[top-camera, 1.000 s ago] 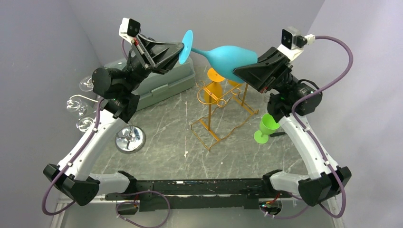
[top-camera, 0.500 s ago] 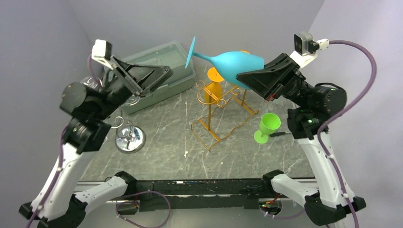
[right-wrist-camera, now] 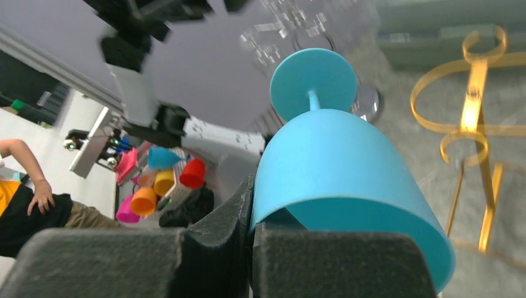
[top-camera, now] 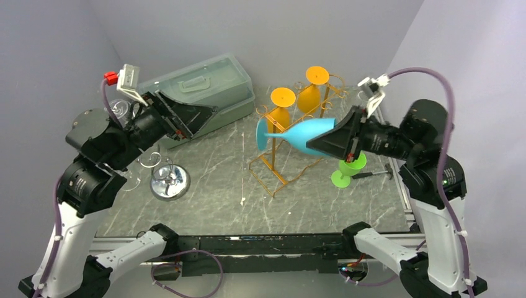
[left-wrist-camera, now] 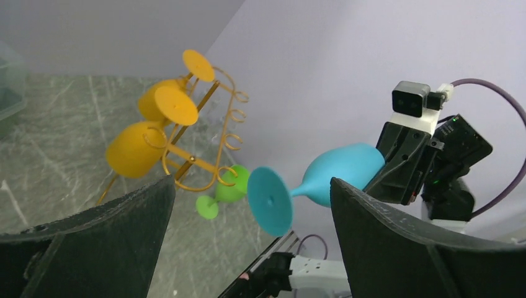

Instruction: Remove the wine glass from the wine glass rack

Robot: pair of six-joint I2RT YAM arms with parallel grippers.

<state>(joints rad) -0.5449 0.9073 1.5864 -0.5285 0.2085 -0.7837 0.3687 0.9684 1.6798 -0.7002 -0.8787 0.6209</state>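
Lidded plastic box [top-camera: 208, 87] is closed, can't tell what's inside. Wine glass rack [top-camera: 272, 155] holds two orange glasses [top-camera: 282, 98]. Blue wine glass [top-camera: 304, 133] is off it, sideways in mid-air, its bowl rim pinched by the right gripper [top-camera: 332, 141]. Left gripper [top-camera: 201, 115] gapes wide, empty.

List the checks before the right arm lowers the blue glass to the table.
1. Release: blue wine glass off the wine glass rack, held sideways clear of its hooks: ok.
2. Grip: right tool shut on the bowl's rim: ok.
3. Clearance: left tool open, empty: ok.
4. Landing spot: green glass stands right beneath the right tool: not ok.
5. Seating of orange glasses: ok.
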